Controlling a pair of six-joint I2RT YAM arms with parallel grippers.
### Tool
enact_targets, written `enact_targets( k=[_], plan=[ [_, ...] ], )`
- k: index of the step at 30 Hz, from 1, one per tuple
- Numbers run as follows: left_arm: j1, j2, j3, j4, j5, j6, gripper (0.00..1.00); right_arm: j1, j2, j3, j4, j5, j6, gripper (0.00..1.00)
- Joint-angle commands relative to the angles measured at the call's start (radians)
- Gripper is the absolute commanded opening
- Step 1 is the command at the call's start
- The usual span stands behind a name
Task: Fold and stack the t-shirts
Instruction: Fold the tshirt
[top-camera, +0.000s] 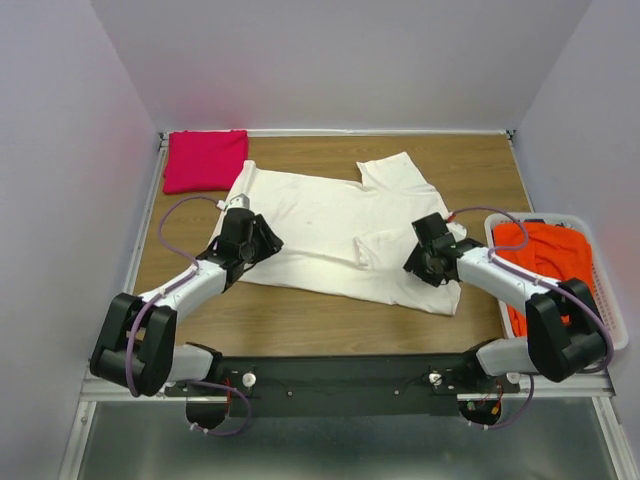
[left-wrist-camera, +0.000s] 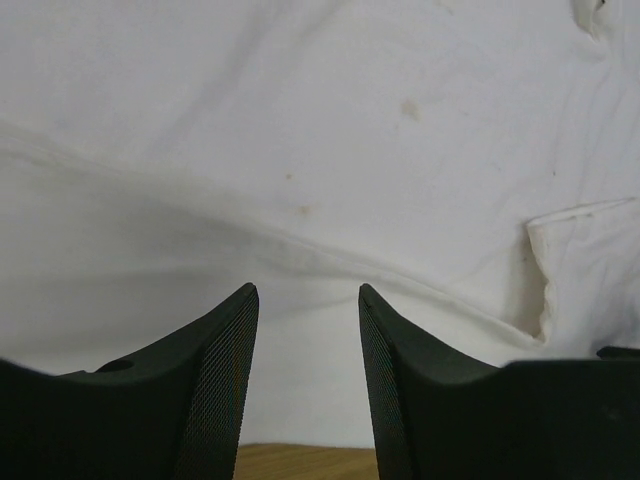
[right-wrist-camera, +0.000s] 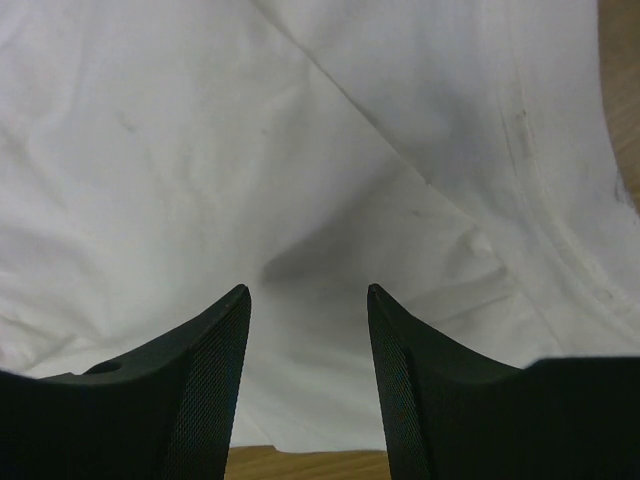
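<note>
One folded: pink shirt (top-camera: 205, 160), by far left corner of white shirt (top-camera: 320, 220). White shirt flat, unfolded. Orange shirt (top-camera: 540, 245) in basket (top-camera: 612, 300) to its right. Left end effector (left-wrist-camera: 308, 292) and right end effector (right-wrist-camera: 308, 292): released, empty.

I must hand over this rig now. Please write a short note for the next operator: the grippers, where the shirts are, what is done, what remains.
Left gripper: open, empty, over the left part of the white t-shirt.
Right gripper: open, empty, over its right part.
White t-shirt: spread wrinkled in the middle of the table, not yet folded up.
Pink t-shirt: folded, far left corner.
Orange t-shirt: bunched in the basket on the right.
Done: pink one folded.
Left: fold the white and orange ones, then stack all three.
</note>
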Motion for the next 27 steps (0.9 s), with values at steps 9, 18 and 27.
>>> enact_targets(
  k=[9,18,27],
  plan=[
    [-0.006,0.105,-0.031,0.005,-0.2,-0.161,0.52,-0.003,-0.141,-0.221,0.043,-0.049,0.197,0.58],
    [-0.006,0.019,-0.117,-0.046,-0.202,-0.247,0.52,-0.144,-0.08,-0.166,0.04,-0.058,0.081,0.76],
    [-0.006,-0.107,-0.206,-0.105,-0.159,-0.284,0.45,-0.241,0.019,-0.074,0.041,-0.1,-0.03,0.8]
  ],
)
